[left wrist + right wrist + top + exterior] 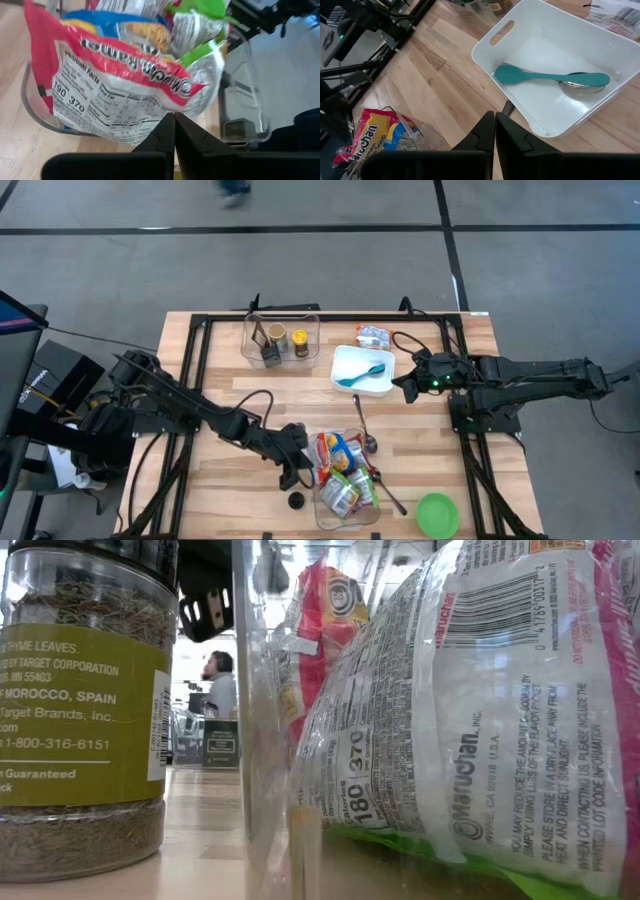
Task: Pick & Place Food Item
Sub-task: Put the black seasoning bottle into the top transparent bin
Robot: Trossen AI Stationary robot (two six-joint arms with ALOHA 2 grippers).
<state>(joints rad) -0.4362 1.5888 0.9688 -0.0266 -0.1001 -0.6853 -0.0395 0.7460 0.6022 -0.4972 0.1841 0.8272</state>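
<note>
Left gripper (174, 131): fingers pressed together, nothing pinched. It sits just short of the clear bin (321, 502) with the food packets.

Right ahead of the tips, nearly touching: the red ramen packet (120, 90), draped over the bin's rim and hanging partly outside. Behind it in the same bin, a blue-yellow packet (135, 30) and a green-edged one (197, 30). Off to one side of the gripper on the wood, a small black cap (295, 501).

We judge the step in hand is the retreat after the place, packet already in the bin. To do it well:
- We need to keep the fingers shut while drawing back; open tips could snag the packet.
- Clear the overhanging edge of the red packet and the bin wall. The clear plastic is easy to catch by mistake.
- Don't brush the packet; the film looks slick and the packet is floppy.
- Move away cleanly so the packets stay in.

Farther out: the white tray (560, 65) with a teal spoon (550, 76) inside. Right gripper (495, 131) waits near that tray, fingers pressed together, empty.
</note>
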